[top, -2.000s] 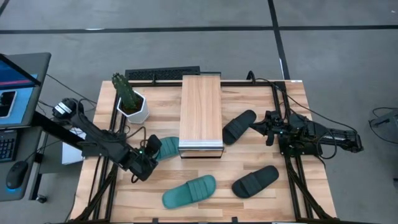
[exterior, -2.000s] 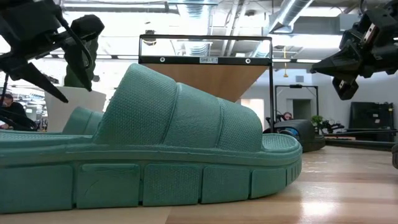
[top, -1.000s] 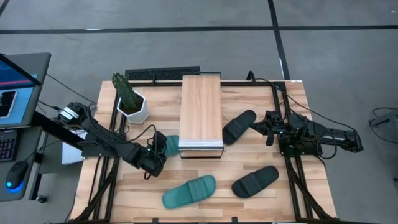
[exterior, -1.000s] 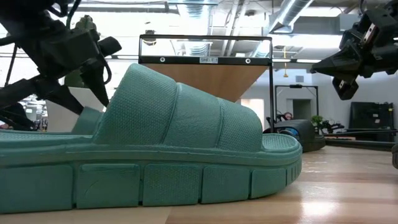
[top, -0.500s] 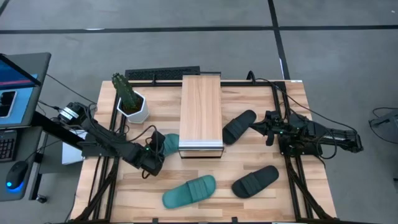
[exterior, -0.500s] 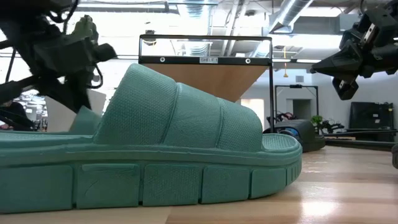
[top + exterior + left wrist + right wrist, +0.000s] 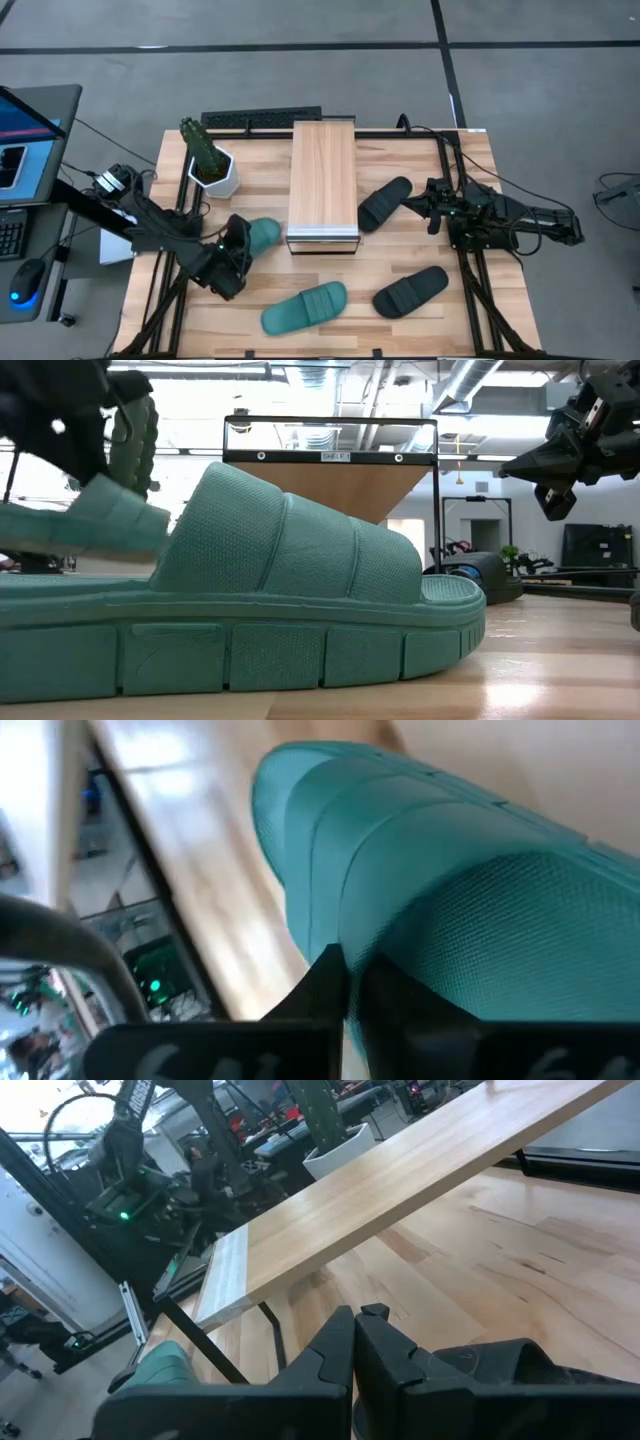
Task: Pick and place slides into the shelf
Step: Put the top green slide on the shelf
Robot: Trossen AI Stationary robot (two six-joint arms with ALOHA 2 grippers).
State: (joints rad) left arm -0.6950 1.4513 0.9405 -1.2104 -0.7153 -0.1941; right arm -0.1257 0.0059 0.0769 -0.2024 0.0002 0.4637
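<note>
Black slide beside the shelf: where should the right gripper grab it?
On the black slide, probably the raised strap across its middle. Bring the right gripper from above on its own side: the slide lies flat, with the shelf close on its other side.

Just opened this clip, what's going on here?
The left gripper is shut on a teal slide left of the shelf; in the low view that slide looks raised off the table. Another teal slide and two black slides lie on the table. The right gripper hangs shut by the upper black one. No slide rests on the shelf's top.
</note>
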